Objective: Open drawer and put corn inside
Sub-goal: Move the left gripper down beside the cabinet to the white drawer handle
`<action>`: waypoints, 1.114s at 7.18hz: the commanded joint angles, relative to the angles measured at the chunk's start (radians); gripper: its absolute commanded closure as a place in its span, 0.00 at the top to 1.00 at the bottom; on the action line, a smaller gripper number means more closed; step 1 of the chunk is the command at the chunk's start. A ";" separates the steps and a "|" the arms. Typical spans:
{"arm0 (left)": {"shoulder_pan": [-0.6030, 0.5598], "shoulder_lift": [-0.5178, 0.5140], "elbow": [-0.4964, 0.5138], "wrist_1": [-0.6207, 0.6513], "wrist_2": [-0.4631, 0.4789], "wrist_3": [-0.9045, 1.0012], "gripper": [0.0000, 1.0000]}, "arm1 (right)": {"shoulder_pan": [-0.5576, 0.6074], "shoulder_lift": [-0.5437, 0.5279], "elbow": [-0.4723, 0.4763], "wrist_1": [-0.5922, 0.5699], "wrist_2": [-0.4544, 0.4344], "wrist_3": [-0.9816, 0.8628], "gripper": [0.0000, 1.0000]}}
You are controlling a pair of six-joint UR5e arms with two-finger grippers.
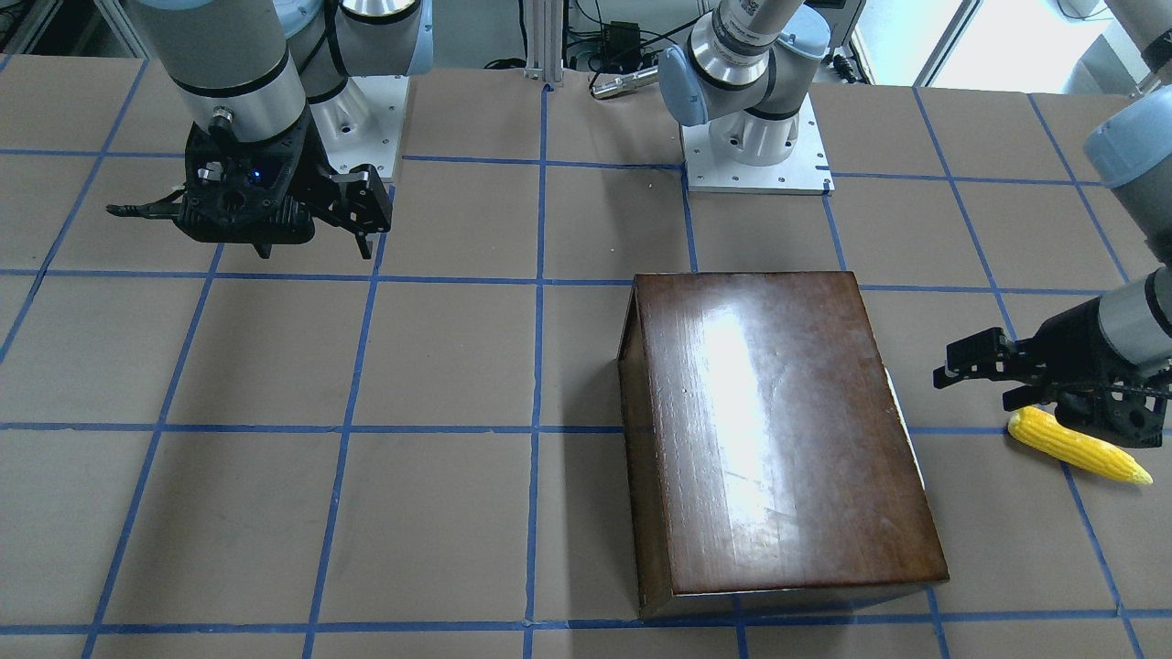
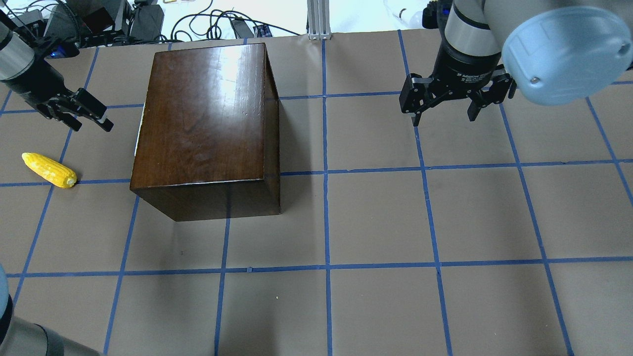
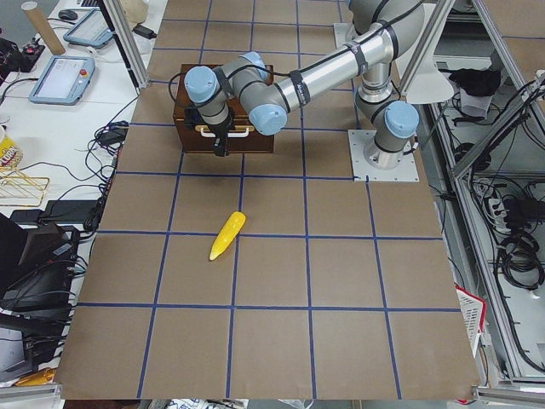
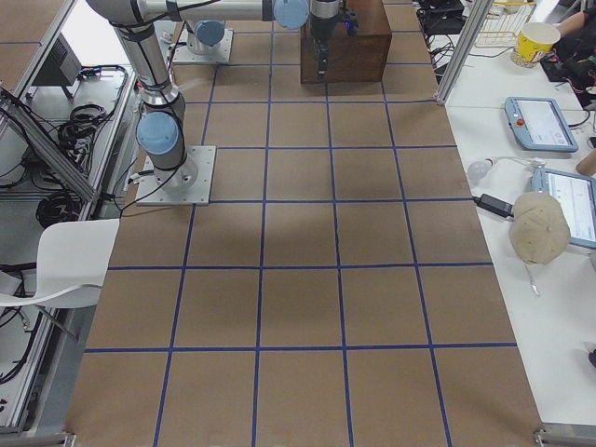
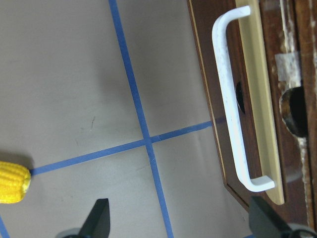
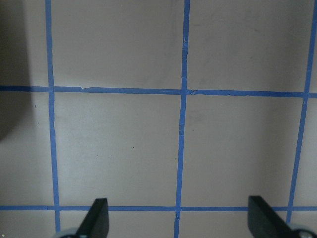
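1. One corn (image 2: pixel 48 169) lies on the bench (image 2: pixel 376 217), at 9 o'clock from the wooden box (image 2: pixel 207 113).
2. Drawer (image 5: pixel 235 59) is shut; left pincer (image 2: pixel 94 114), spread and empty, faces its white handle (image 5: pixel 233 124). Likely next: clamp the handle and pull toward 9 o'clock.
3. Right pincer (image 2: pixel 443 116), spread and empty, hangs at 3 o'clock.

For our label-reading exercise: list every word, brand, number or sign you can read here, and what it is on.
White print on the black collar above the right gripper: too blurred to read.
The tablet screen, exterior left view: too small to read.
The wooden box and the corn: no text visible.
So nothing can be quoted.
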 commanded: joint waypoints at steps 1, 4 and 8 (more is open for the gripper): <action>0.000 -0.011 -0.017 0.029 -0.030 -0.096 1.00 | 0.000 0.000 0.000 0.000 0.000 0.000 1.00; -0.011 -0.020 -0.056 0.078 -0.081 -0.180 1.00 | 0.000 0.000 0.000 0.000 0.000 0.000 1.00; -0.011 -0.037 -0.063 0.093 -0.104 -0.172 1.00 | 0.000 0.000 0.000 0.000 0.000 0.000 1.00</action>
